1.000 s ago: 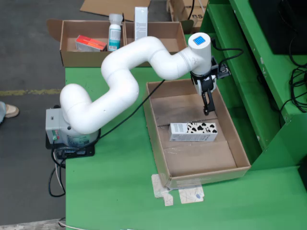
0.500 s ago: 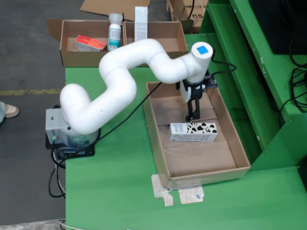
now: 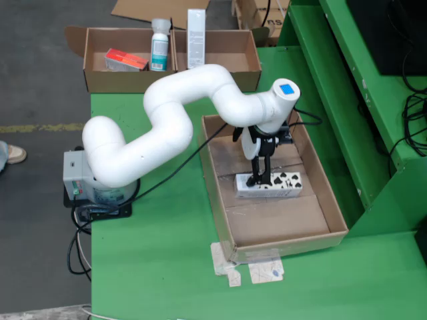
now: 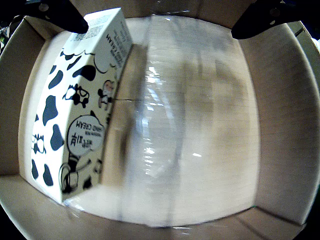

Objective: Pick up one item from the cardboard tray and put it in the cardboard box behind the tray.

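Observation:
A white carton with black cow spots (image 3: 277,185) lies on its side in the cardboard tray (image 3: 213,175) on the green table. My gripper (image 3: 259,179) hangs low over the carton's left end in the fixed view. In the wrist view the carton (image 4: 75,110) fills the left side. One black finger (image 4: 60,15) sits over its top end, and the other finger (image 4: 265,20) is far to the right above the bare tray floor (image 4: 200,130). The gripper (image 4: 160,30) is open, and nothing is held. Whether the left finger touches the carton is unclear.
Behind the tray stands a cardboard box (image 3: 100,81) holding an orange-red pack (image 3: 125,60), a white bottle (image 3: 159,45) and a tall white pack (image 3: 195,30). A green frame (image 3: 347,100) rises along the tray's right side. The arm's base (image 3: 87,180) is at the table's left edge.
The gripper has moved from the tray's back right corner leftward and down, ending over the left end of the carton. The carton has not moved.

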Motion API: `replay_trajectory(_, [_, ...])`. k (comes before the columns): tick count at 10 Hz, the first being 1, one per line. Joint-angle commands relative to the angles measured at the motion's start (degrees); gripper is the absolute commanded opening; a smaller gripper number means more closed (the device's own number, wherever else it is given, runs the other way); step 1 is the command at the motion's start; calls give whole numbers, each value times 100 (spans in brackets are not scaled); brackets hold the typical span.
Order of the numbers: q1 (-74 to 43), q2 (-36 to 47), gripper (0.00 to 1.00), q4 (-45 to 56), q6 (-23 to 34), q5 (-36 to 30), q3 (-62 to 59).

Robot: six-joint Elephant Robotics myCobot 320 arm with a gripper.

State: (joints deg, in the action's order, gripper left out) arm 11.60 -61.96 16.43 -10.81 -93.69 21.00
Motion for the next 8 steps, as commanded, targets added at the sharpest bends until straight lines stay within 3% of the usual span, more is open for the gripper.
replay_trajectory(1, [-559, -984, 100, 1006, 208, -196, -2100])
replay_trajectory(8, [-749, -977, 100, 749, 230, -187, -2100])
